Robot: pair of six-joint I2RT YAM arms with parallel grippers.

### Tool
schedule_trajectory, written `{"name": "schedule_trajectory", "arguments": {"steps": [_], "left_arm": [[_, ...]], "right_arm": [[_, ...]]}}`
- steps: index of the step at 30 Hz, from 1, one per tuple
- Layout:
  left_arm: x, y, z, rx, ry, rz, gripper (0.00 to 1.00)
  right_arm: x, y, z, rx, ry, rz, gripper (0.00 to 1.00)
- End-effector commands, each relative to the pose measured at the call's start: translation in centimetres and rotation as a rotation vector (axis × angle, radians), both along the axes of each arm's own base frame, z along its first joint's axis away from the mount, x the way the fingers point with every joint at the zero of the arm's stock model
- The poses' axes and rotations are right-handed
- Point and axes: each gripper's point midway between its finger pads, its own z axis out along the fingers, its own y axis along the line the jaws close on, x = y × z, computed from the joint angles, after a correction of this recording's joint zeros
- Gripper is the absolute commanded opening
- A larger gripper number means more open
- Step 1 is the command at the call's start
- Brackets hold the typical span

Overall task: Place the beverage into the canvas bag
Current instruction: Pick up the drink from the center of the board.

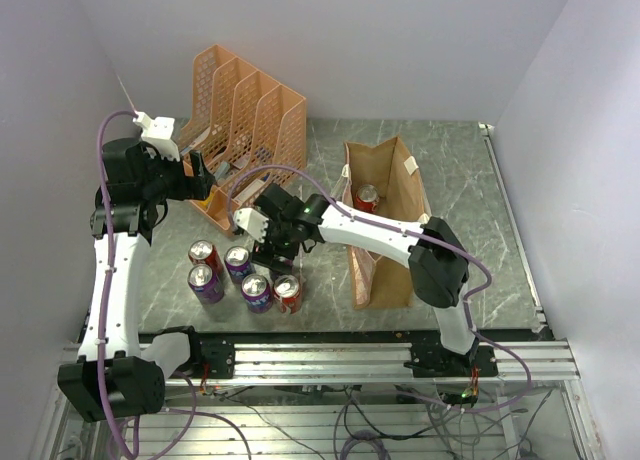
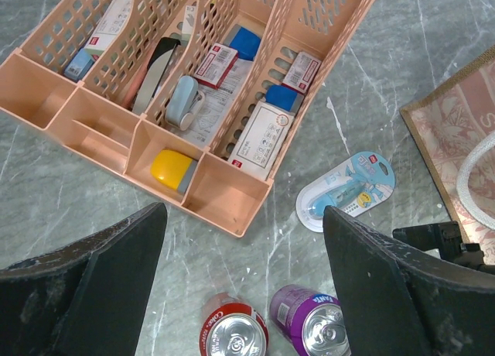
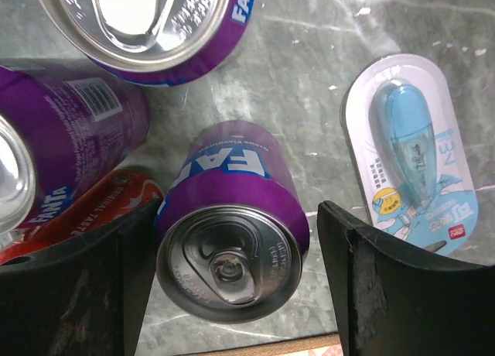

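You had the right gripper [image 3: 240, 217] over a purple can [image 3: 232, 255] that stood upright on the table [image 3: 309, 85]. Its jaws were spread, one on each side of the can. One finger [image 3: 77, 294] looked to be against the can wall; the other stood just clear of it. A tape pack [image 3: 414, 147] lay just beside the can. Other cans [image 1: 206, 280] stood close by.

The bag [image 1: 388, 265] stood to the right of the cans, apart from them, with a red can [image 1: 367, 197] inside.

You had the left gripper [image 2: 246, 217] above the near edge of the organiser [image 2: 186, 100], jaws spread wide and holding nothing.
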Motion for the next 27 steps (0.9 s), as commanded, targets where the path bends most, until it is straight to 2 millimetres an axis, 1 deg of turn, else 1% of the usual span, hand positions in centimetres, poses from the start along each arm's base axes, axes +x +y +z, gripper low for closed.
{"name": "schedule_trajectory", "arguments": {"steps": [1, 3, 6, 14, 16, 17, 20, 22, 27], "left_arm": [[0.0, 0.5, 0.9, 0.002, -0.039, 0.016, 0.92], [0.0, 0.5, 0.8, 0.004, -0.038, 0.015, 0.92], [-0.1, 0.5, 0.8, 0.006, -0.038, 0.015, 0.92], [0.1, 0.4, 0.8, 0.014, -0.040, -0.001, 0.91], [0.2, 0.4, 0.8, 0.017, -0.042, -0.005, 0.90], [0.2, 0.4, 0.8, 0.018, -0.041, -0.008, 0.90], [0.5, 0.2, 0.8, 0.010, -0.035, -0.019, 0.88], [0.8, -0.2, 0.8, -0.008, -0.031, -0.033, 0.87], [1.7, -1.2, 0.4, -0.056, -0.013, -0.059, 0.84]], "right_arm": [[-0.1, -0.9, -2.0, -0.049, 0.026, -0.026, 0.79], [-0.1, -0.9, -2.1, -0.050, 0.030, -0.026, 0.77], [0.2, -0.7, -1.8, -0.038, 0.036, -0.034, 0.72], [1.2, -0.3, 0.8, 0.035, 0.034, -0.033, 0.54], [1.5, -0.2, 1.1, 0.046, 0.035, -0.034, 0.49], [1.6, -0.3, 2.6, 0.073, 0.024, -0.032, 0.46], [2.3, -0.3, 5.4, 0.127, 0.011, -0.032, 0.39], [2.8, -0.6, 8.5, 0.181, -0.003, -0.031, 0.37], [3.9, -2.5, 16.4, 0.322, -0.058, 0.008, 0.31]]}}
